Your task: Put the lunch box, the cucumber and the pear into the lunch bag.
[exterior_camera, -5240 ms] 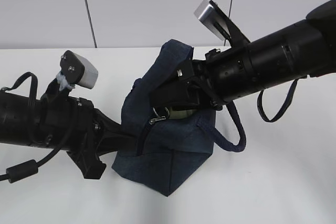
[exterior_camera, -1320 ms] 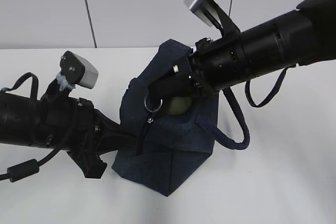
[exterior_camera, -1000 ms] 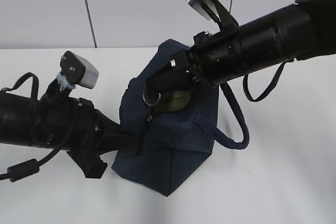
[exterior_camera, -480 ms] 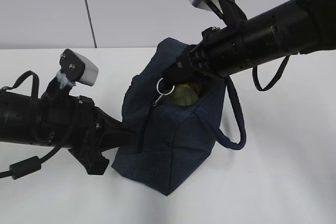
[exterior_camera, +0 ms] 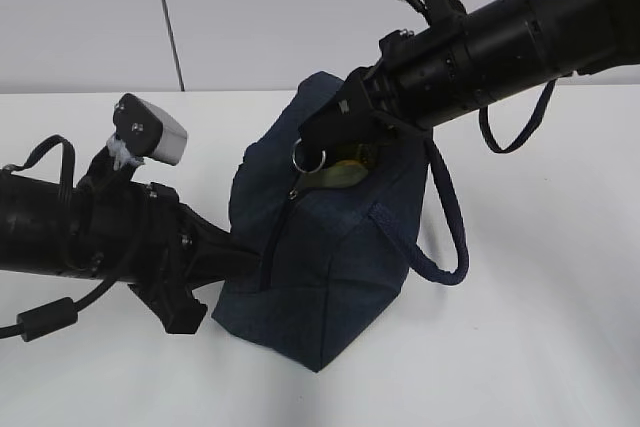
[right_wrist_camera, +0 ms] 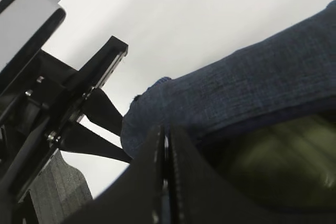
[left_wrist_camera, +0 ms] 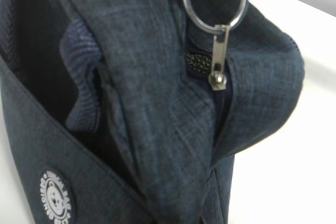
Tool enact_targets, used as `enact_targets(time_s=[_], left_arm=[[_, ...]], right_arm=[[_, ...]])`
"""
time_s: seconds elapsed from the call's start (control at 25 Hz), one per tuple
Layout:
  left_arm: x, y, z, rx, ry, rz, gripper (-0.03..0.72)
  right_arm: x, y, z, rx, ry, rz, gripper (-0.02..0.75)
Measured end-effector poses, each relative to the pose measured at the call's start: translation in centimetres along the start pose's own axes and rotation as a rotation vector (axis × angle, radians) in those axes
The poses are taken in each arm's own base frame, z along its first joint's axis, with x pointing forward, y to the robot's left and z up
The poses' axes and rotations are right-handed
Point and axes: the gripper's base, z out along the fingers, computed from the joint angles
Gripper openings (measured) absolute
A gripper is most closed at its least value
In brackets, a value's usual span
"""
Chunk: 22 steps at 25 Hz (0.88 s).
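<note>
Lunch bag (exterior_camera: 330, 247) on tabletop (exterior_camera: 540, 347) | yellow-green item inside, others unseen | right claw (exterior_camera: 318, 152) pinching zipper ring (exterior_camera: 306, 158) | left claw (exterior_camera: 240, 262) pinching bag | closing remains

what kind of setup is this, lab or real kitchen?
Probably a lab bench: bare white table, plain panelled wall, and only two robot arms working a lunch bag. No kitchen fixtures in view.
</note>
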Motion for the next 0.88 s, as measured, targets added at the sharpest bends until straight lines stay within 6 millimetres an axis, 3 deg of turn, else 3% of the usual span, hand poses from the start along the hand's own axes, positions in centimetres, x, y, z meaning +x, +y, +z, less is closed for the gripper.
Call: enact_targets(time_s=[0.32,0.56,0.72,0.88], left_arm=[[0.1,0.1,0.0,-0.008,0.009,0.010,0.011],[0.1,0.1,0.0,-0.008,0.010,0.011,0.011],[0.1,0.1,0.0,-0.008,0.011,0.012,0.011],[0.1,0.1,0.0,-0.009,0.013,0.015,0.011]], right_arm=[[-1.3,0.8,-2.2,0.106,-0.059,-0.078,0.000],[-1.7,-0.4,-2.4,0.247,-0.085,-0.124,0.000],[-2.6,-2.0,-2.1,0.308,-0.098,-0.148,0.000],[-3.8,-5.4,-2.2,0.356,-0.125,-0.096,0.000]])
